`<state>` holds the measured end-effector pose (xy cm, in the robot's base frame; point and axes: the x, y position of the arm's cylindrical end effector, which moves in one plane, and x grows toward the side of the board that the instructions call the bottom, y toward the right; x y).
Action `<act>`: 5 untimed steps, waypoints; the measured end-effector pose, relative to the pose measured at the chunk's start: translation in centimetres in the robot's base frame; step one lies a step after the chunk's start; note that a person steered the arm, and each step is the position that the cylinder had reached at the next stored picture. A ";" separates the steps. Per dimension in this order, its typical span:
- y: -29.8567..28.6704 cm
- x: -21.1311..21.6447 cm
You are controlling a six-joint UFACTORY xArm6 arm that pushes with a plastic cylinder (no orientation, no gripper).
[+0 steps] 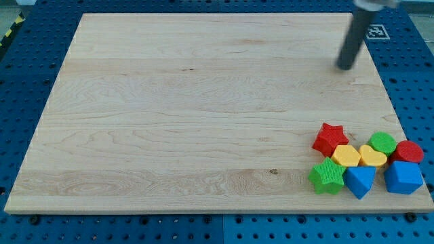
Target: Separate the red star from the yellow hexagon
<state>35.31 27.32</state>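
- The rod is reaching down from the view's top right, its upper part cut off by the frame edge; my tip (346, 67) is sitting over the far right of the wooden tabletop (169, 108).
- There are no jaws on this arm, only the straight rod, so nothing is being grasped or released.
- The tip is standing well apart from all the blocks, which are huddling in the near right corner.
- The red star (330, 139) is lying at the cluster's far left, touching the yellow hexagon (346, 156) just on its near right side.
- Right of the hexagon, a yellow heart (372, 156) is pressing against it.
- A green star (327, 176) is sitting nearest on the left, with a blue block (359, 180) beside it whose shape is hard to make out.
- A green block (383, 142) and a red block (409, 151) are being partly hidden by their neighbours; another blue block (403, 177) is sitting at the tabletop's right edge.
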 end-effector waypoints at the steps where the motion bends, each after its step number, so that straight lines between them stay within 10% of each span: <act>1: 6.9 1.2; 4: 7.2 1.9; 5: 7.1 8.8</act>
<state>44.10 34.47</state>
